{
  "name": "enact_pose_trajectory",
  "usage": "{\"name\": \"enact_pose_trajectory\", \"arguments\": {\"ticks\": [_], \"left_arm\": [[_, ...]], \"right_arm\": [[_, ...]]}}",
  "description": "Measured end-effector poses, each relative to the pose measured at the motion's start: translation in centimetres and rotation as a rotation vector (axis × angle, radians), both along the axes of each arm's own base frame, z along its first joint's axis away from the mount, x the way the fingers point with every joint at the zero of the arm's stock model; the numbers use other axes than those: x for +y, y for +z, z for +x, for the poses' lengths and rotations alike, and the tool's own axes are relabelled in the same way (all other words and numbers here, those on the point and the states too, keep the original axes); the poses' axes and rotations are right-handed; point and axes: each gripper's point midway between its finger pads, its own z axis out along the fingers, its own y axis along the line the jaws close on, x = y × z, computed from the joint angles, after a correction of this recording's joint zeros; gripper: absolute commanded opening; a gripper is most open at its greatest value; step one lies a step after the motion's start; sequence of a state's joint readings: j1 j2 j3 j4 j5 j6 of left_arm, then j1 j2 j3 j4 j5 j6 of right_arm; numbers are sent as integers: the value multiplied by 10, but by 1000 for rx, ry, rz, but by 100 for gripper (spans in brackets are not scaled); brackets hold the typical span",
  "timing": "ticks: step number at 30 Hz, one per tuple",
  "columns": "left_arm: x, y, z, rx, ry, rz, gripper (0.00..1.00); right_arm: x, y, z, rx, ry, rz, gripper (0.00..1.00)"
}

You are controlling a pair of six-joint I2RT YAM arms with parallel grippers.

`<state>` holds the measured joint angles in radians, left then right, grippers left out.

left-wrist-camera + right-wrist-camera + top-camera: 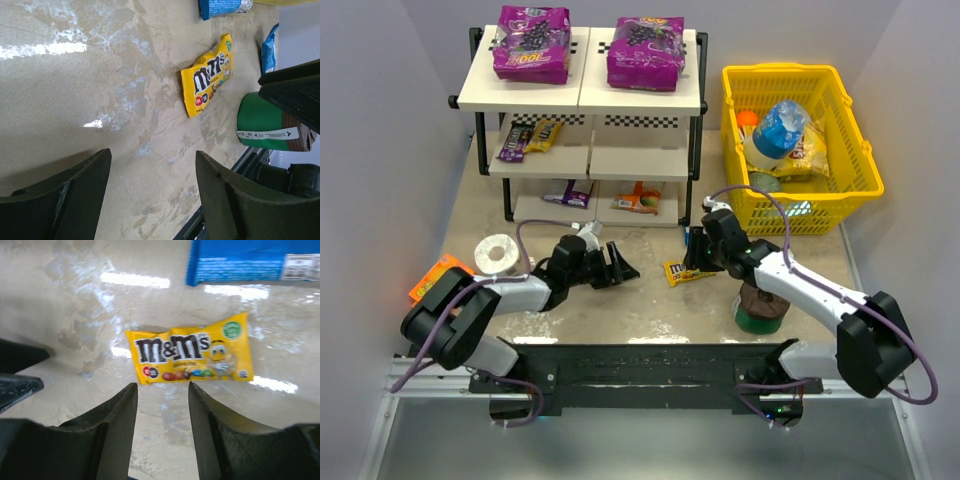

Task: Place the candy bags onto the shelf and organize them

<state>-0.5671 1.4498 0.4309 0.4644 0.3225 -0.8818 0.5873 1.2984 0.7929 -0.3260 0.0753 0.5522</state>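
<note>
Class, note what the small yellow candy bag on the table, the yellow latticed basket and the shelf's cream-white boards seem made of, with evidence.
Small yellow candy bag: likely thin glossy plastic film; printed, slightly wrinkled, light sheen.
Yellow latticed basket: apparently moulded plastic; uniform colour, open grid walls.
Cream-white boards: perhaps painted or laminated wood, matte; flat, no glare.

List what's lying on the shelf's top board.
One purple bag lies on the left half of the top board, a second purple bag on the right half. The board hides the back of the lower tiers.
</note>
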Motion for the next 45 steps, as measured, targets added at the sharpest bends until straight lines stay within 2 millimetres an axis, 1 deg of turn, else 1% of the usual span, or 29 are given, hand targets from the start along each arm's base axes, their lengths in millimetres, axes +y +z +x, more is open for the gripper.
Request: {"name": "enact_pose_trajectory", "arguments": {"ticks": [2, 3, 5, 6, 8, 9, 12, 16, 20, 26, 39, 42, 45], "left_arm": [[-4, 0, 0, 6, -5, -20, 73], [-5, 0, 1, 6, -7, -28, 73], [-9, 0, 1, 3, -13, -41, 73], [-11, 0, 2, 4, -13, -46, 72], [-18, -1, 1, 8, -24, -51, 72], [-22, -2, 1, 11, -30, -50, 71], [-38, -2, 3, 8, -51, -47, 70], [-55, -3, 4, 11, -56, -54, 69], [-66, -13, 6, 39, -43, -55, 67], [-83, -13, 14, 38, -22, -81, 65], [-107, -13, 23, 52, -4, -141, 61], [-113, -13, 24, 63, 3, -156, 59], [-117, -14, 25, 69, 9, -162, 55]], "right_arm": [[-9, 0, 3, -3, -44, -30, 45], [-13, -3, 5, -1, -64, -45, 42], [-19, -11, 7, 16, -98, -74, 38], [-22, -16, 8, 29, -113, -88, 35], [-26, -26, 9, 50, -140, -111, 31], [-30, -32, 10, 62, -159, -127, 26], [-35, -42, 11, 85, -193, -149, 21], [-40, -45, 15, 86, -230, -153, 19], [-42, -47, 21, 80, -250, -144, 17], [-46, -63, 21, 104, -268, -152, 16], [-46, -64, 26, 90, -279, -130, 16], [-46, -64, 27, 88, -282, -126, 16], [-47, -64, 26, 85, -284, -123, 16]]}}
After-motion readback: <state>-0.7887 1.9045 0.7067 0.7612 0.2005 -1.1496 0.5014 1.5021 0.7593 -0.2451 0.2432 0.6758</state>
